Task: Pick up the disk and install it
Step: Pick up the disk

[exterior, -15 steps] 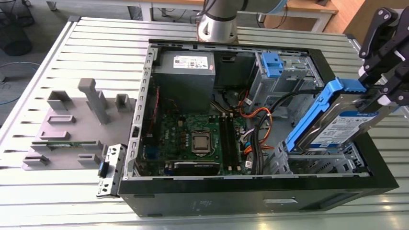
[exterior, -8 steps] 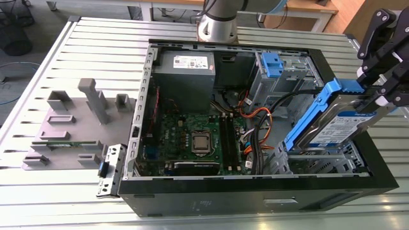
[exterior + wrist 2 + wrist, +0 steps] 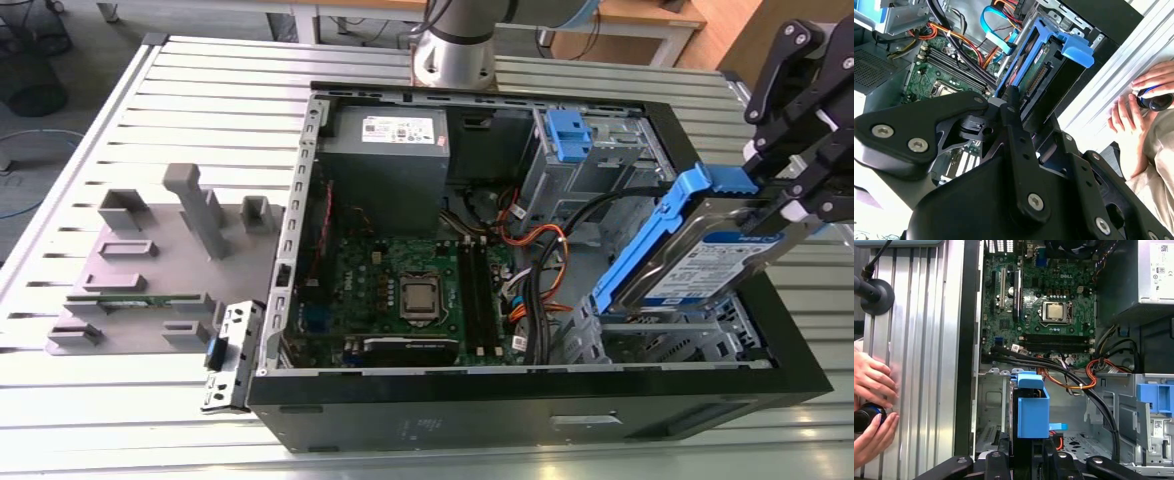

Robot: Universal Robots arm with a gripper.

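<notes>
Nearest the exterior camera stands the black wall of the open computer case [image 3: 534, 415], set on a slatted metal table [image 3: 120, 420]. At the exterior view's left, a grey fixture block [image 3: 147, 265] with upright posts lies on the table. A small metal bracket [image 3: 227, 355] sits just beside the case's corner.

Inside the case, a grey power supply box [image 3: 387, 150] is at the far side, with the green motherboard [image 3: 400, 290] nearer. Next come a bundle of black and orange cables [image 3: 534, 260] and a bare blue clip [image 3: 567, 135] in the far drive cage.

At the exterior view's right, the gripper [image 3: 790, 205] is clamped on the upper end of the disk [image 3: 707, 260]. The disk hangs tilted with its label showing, its lower end over the drive bay [image 3: 667, 335] in the case's near corner. Whether it touches the bay cannot be told.

In the first wrist view, a person's hand [image 3: 874, 382] rests on the table beside the case, and a second hand [image 3: 871, 435] cups a small dark object [image 3: 864, 415].
</notes>
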